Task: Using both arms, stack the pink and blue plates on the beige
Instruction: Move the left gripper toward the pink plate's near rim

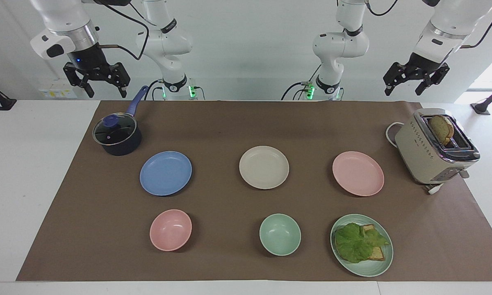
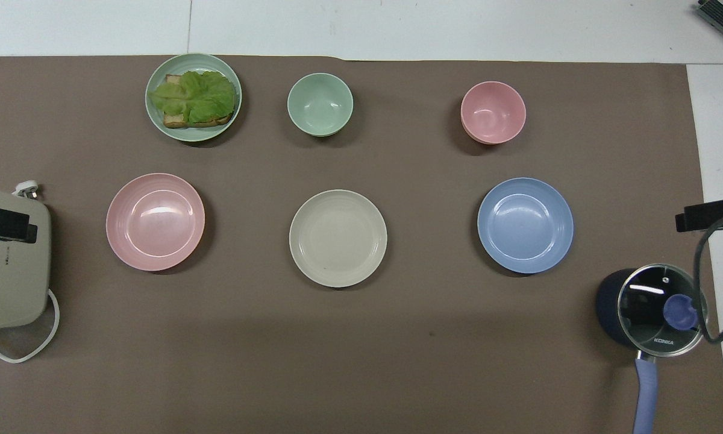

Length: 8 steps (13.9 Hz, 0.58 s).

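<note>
- I see both arms waiting, raised at the robots' edge of the table: the left gripper (image 1: 417,78) hangs above the toaster's (image 1: 434,147) end, the right gripper (image 1: 96,80) above the pot (image 1: 118,137). Both have their fingers spread wide and carry nothing.
- Next comes the row of three plates, none stacked yet. The beige plate (image 1: 264,167) sits in the middle, probably so each arm can reach it.
- The pink plate (image 1: 358,173) lies toward the left arm's end and the blue plate (image 1: 165,173) toward the right arm's, so I judge one for each arm.
- Farthest out sit a pink bowl (image 1: 170,230), a green bowl (image 1: 279,234) and a green plate (image 1: 379,268) with lettuce and bread, well apart from the stacking row.
</note>
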Tool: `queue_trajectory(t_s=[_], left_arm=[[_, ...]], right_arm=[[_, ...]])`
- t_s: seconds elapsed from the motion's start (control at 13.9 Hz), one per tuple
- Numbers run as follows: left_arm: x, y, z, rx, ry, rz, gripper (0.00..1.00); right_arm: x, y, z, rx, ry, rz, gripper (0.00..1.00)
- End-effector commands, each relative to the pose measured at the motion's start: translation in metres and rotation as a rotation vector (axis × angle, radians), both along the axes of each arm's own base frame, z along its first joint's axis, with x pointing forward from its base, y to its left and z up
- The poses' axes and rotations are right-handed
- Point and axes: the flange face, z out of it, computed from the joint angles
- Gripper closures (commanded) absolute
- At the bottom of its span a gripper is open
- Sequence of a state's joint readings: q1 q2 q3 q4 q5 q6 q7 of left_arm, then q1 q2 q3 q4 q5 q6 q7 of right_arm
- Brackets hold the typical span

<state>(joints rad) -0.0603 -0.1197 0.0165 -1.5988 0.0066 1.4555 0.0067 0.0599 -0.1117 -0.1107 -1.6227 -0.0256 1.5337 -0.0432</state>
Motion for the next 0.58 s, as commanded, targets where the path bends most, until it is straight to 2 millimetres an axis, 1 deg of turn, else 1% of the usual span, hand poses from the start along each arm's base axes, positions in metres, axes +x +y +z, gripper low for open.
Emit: queue_trajectory(t_s=[0.0, 0.14, 0.22, 0.36, 0.5], left_arm=[[-0.006, -0.001, 0.002, -0.009, 0.007, 0.005, 0.0], [-0.006, 0.002, 0.001, -0.009, 0.007, 0.017, 0.0], [-0.005, 0.004, -0.007, -0.008, 0.023, 0.025, 0.0], [-0.002, 0.004, -0.04, -0.008, 0.041, 0.022, 0.0], [0.005, 0.003, -0.08, -0.008, 0.034, 0.021, 0.0]], right_arm=[[-0.006, 0.0, -0.002, 0.003, 0.019, 0.006, 0.0], [-0.009, -0.001, -0.003, 0.004, 0.023, 0.005, 0.0], [-0.009, -0.001, -0.003, 0.006, 0.023, 0.005, 0.0], [-0.009, 0.0, -0.003, 0.006, 0.018, 0.005, 0.0], [-0.007, -0.001, -0.002, 0.004, 0.007, -0.007, 0.0]])
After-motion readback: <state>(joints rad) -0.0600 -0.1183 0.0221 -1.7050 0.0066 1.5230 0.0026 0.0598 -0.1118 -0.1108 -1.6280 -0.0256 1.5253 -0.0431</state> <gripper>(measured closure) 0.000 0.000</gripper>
